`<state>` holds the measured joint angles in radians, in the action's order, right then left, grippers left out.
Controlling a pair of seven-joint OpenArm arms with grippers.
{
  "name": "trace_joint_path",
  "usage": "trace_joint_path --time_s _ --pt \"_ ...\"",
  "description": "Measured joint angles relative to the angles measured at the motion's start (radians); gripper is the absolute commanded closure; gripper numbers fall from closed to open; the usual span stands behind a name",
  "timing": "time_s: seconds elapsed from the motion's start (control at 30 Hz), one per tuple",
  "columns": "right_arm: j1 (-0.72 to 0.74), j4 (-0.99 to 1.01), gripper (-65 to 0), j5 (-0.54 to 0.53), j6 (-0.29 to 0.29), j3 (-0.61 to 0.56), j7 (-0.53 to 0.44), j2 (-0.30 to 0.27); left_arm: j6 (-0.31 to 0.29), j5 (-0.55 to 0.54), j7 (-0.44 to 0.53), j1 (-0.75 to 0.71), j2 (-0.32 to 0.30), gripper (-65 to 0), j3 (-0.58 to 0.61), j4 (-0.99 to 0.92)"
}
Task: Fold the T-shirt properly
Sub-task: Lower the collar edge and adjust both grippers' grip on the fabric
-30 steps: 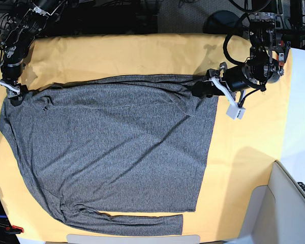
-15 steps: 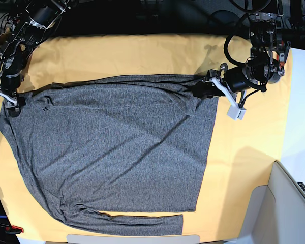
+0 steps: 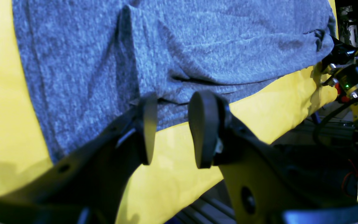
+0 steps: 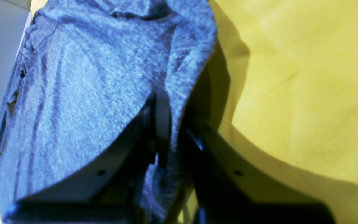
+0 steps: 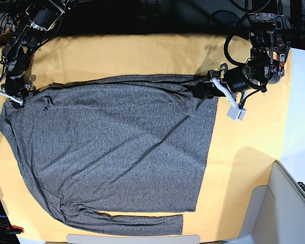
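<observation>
1. Shirt (image 5: 112,152) lies spread flat on the yellow cloth (image 5: 244,162), filling the left and centre of the base view, one sleeve folded along the 6 o'clock edge.
2. Right gripper (image 4: 169,130) sits at the shirt's 10 o'clock corner in the base view. A second ago its jaws stood wide at that corner; now they are pinched together on a fold of shirt fabric, which the right wrist view shows squeezed between the pads.
3. That corner looks much the same against the earlier base frames, with the arm's gripper shifted down a touch.
4. Left gripper (image 3: 172,130) is at the shirt's 2 o'clock corner in the base view, in the same spot as before. Its jaws stand apart, the shirt hem lying just past the pad tips; whether the tips touch fabric, cannot tell. No grip here.
5. Meaning: one top corner is now secured, the other is not. The likely step in hand is grasping both corners of the 12 o'clock edge before carrying it over toward 6 o'clock.
6. Fold itself not yet started; the shirt is a single open layer.
7. Risk: thin knit may slip or bunch if the right side pulls before the left clamps.
</observation>
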<state>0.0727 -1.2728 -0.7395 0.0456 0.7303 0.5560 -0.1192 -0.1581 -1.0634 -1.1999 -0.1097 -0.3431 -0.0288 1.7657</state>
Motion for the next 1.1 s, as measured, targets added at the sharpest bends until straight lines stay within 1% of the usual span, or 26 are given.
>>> trace_joint_path --time_s 0.13,0.17,0.23,0.27,0.33,0.4,0.53,0.73,0.8,0.93,1.1 --pt "0.002 0.0 -0.5 -0.001 0.003 0.0 0.008 -0.002 0.004 -0.002 0.021 0.007 -0.04 -20.5 -0.002 -0.126" --pt "0.002 0.001 -0.6 -0.001 0.003 0.0 0.008 -0.002 0.004 0.01 0.019 0.003 -0.046 -20.7 -0.013 -0.146" --pt "0.003 0.002 -0.6 0.0 0.003 0.0 0.008 -0.002 0.0 0.001 0.014 -0.002 -0.051 -22.1 -0.044 -0.163" --pt "0.003 0.003 -0.6 0.0 0.003 0.0 0.009 -0.002 -0.014 0.005 0.015 -0.001 -0.051 -22.8 -0.063 -0.163" --pt "0.003 0.003 -0.6 0.0 0.004 0.0 0.009 -0.002 -0.079 -0.007 0.014 0.003 -0.051 -24.0 -0.098 -0.163" --pt "0.003 0.003 -0.6 0.0 0.004 0.0 0.009 -0.002 -0.127 -0.015 -0.003 0.009 -0.051 -24.5 -0.144 -0.177" --pt "0.003 0.004 -0.6 0.001 0.005 0.0 0.008 -0.002 -0.158 0.011 -0.033 0.005 -0.054 -24.5 -0.198 -0.265" --pt "0.002 0.005 -0.6 0.003 0.007 0.0 0.009 -0.002 -0.262 -0.021 -0.027 0.011 -0.053 -24.8 -0.196 -0.333" --pt "0.003 0.005 -0.6 0.003 0.007 0.0 0.009 -0.001 -0.286 -0.026 -0.018 0.013 -0.054 -24.8 -0.196 -0.356" --pt "0.002 0.005 -0.6 0.003 0.007 0.0 0.009 -0.001 -0.287 -0.04 -0.011 0.013 -0.053 -24.8 -0.196 -0.367" --pt "0.003 0.005 -0.6 0.003 0.007 0.0 0.008 -0.001 -0.287 -0.047 -0.004 0.024 -0.053 -24.8 -0.138 -0.367"
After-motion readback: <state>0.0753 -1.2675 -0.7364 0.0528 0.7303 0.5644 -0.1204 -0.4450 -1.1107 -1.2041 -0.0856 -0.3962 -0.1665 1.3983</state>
